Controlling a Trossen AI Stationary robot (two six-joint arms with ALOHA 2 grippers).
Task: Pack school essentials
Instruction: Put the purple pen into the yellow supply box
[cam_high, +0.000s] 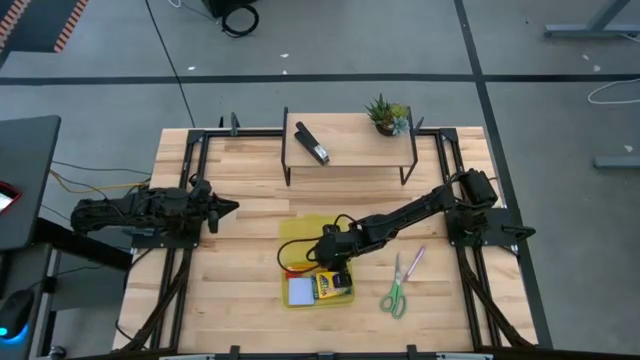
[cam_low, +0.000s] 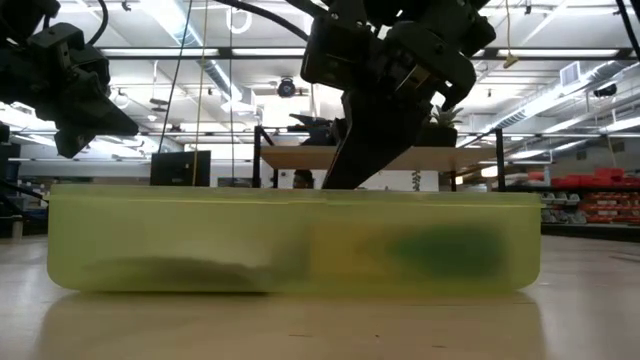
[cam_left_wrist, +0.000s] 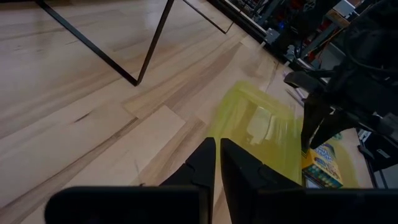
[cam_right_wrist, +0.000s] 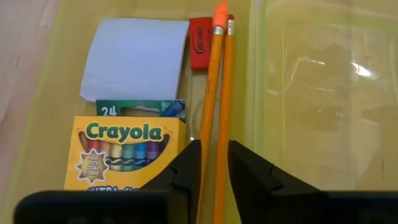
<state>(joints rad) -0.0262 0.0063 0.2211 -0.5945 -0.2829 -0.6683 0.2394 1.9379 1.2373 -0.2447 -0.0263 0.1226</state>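
A yellow translucent case (cam_high: 298, 235) lies open on the table. In its near half lie a pale blue notepad (cam_right_wrist: 135, 57), a red eraser (cam_right_wrist: 200, 42) and a crayon box (cam_right_wrist: 124, 152). Two orange pencils (cam_right_wrist: 219, 93) run side by side along the case's hinge wall, their eraser ends beside the red eraser. My right gripper (cam_right_wrist: 214, 168) reaches down into the case with the pencils between its fingers. My left gripper (cam_high: 225, 207) waits shut at the table's left, touching nothing. Green-handled scissors (cam_high: 395, 290) and a purple pen (cam_high: 415, 262) lie flat on the table right of the case. My right gripper has both orange pencils side by side between its two fingers, at the stretch (cam_right_wrist: 215, 144) nearer their pointed ends. The fingers slant down from the table's right and lie along the pencils. The pencils' eraser ends (cam_right_wrist: 222, 22) rest in the case.
A black stapler (cam_high: 312, 143) and a small potted plant (cam_high: 385, 115) sit on a raised wooden shelf (cam_high: 350, 150) at the back. The low view is crossed by the case's wall (cam_low: 290, 245). Bare wood lies left of the case.
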